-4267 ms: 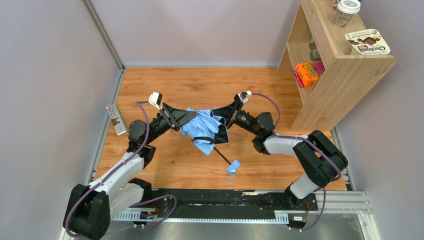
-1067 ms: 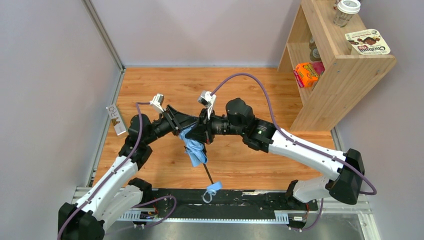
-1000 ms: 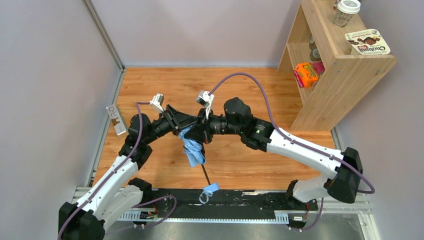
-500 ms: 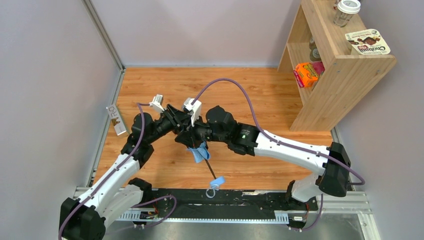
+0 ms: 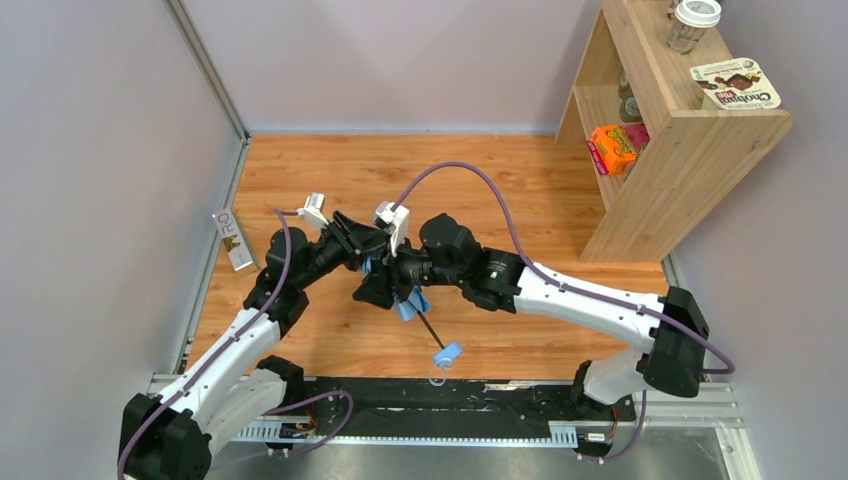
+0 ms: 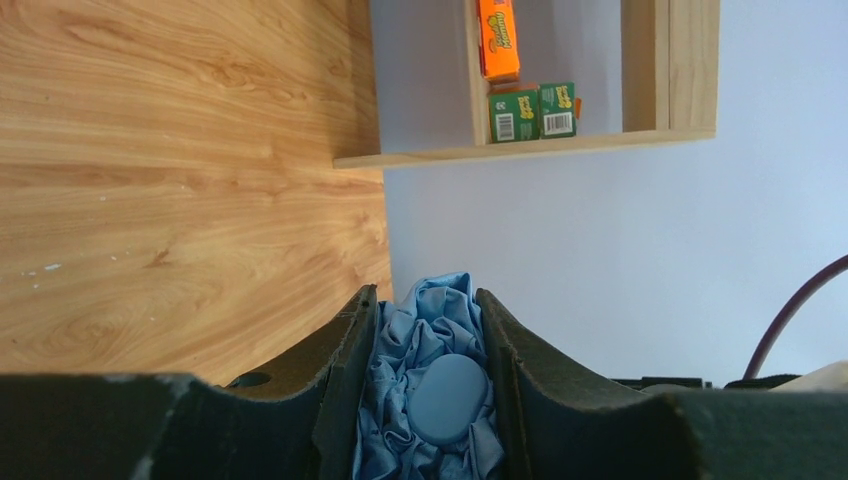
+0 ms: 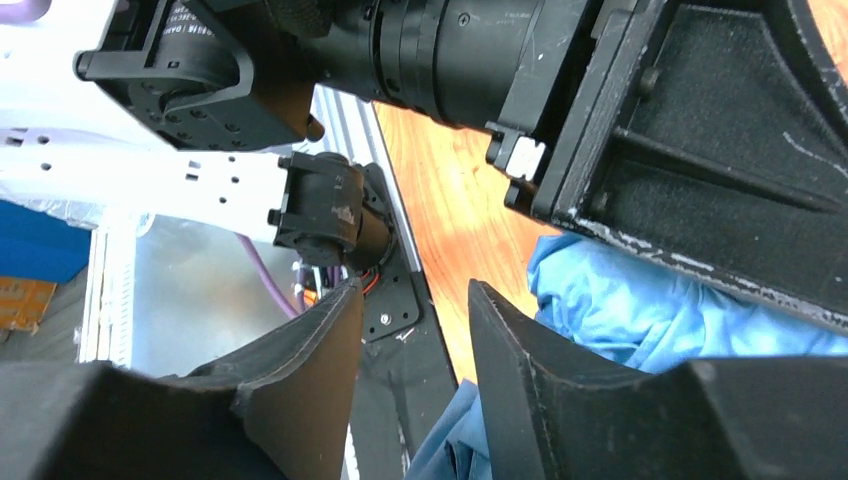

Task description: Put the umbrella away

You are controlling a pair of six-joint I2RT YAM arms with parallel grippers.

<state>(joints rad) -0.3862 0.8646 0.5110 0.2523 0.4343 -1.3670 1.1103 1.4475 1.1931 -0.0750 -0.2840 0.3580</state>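
At centre frame, we see the umbrella (image 5: 409, 304) collapsed into a crumpled sky-blue bundle, clamped in the left end effector (image 6: 425, 310); the right end effector (image 7: 410, 300) stands parted beside it.

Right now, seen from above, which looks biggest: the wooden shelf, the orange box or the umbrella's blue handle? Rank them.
Largest: wooden shelf
Then: orange box
Smallest: umbrella handle, though the box sits higher, nearer the camera.
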